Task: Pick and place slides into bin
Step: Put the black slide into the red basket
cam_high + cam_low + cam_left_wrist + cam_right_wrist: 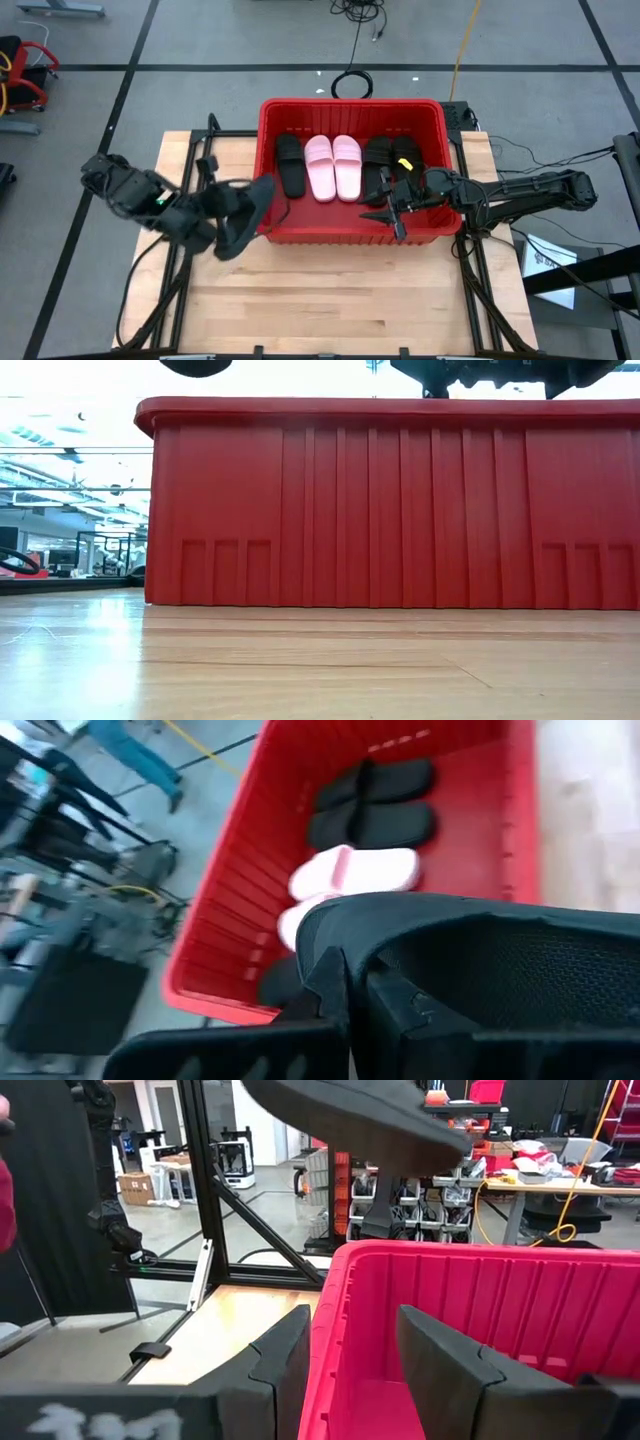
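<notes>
Left gripper (235, 235) clamping black slide (250, 212), fingertips seemingly hidden beneath it.

one red bin (352, 232), four black slides (290, 165), two pink slides (333, 166).

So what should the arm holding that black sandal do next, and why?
Probably carry it a little further over the red bin and let go. The left claw is shut on the last black sandal, held just outside the bin's left rim. Five sandals already lie inside, with bare floor beside the lone black one. The right claw waits open over the bin's right side.
</notes>
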Controlling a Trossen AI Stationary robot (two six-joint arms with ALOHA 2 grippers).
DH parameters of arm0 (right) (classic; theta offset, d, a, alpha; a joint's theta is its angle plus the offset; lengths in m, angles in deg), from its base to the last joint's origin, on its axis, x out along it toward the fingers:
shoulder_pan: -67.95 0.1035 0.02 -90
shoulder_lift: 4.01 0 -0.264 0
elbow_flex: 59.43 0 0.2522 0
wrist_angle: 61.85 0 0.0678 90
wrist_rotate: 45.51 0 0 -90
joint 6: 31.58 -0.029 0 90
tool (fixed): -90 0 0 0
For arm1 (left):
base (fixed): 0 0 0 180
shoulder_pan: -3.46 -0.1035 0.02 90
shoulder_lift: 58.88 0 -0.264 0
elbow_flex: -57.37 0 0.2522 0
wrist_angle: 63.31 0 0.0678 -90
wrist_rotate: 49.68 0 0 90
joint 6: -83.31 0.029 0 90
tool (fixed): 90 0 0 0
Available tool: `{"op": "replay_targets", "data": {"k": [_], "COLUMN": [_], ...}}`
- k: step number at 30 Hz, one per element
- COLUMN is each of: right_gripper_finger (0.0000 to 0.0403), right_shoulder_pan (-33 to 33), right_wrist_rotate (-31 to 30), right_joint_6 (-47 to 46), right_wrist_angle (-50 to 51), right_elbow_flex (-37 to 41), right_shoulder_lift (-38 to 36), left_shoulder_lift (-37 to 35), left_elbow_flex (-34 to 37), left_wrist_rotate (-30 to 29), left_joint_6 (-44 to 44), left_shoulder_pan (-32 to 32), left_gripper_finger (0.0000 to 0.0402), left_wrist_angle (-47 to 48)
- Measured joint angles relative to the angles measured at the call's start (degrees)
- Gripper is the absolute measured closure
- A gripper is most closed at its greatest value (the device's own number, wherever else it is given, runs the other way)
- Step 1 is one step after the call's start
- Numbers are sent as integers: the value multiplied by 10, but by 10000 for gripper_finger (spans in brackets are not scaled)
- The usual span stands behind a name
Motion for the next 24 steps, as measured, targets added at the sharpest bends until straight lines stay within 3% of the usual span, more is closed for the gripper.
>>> {"op": "replay_targets", "data": {"k": [7,14,19,24], "right_gripper_finger": [261,261,261,261], "right_shoulder_pan": [0,0,-2,-30], "right_wrist_rotate": [-6,-95,-177,-179], "right_joint_6": [0,30,65,84], "right_wrist_angle": [-20,-35,-42,-75], "right_elbow_flex": [0,0,0,0], "right_shoulder_lift": [0,0,0,0], "left_shoulder_lift": [0,-5,-5,-5], "left_elbow_flex": [0,0,0,0], "left_wrist_rotate": [-7,-4,62,133], "left_joint_6": [82,176,275,363], "left_shoulder_pan": [-96,-201,-273,-332], "left_gripper_finger": [401,401,394,394], "left_wrist_angle": [-35,-73,-163,-265]}}
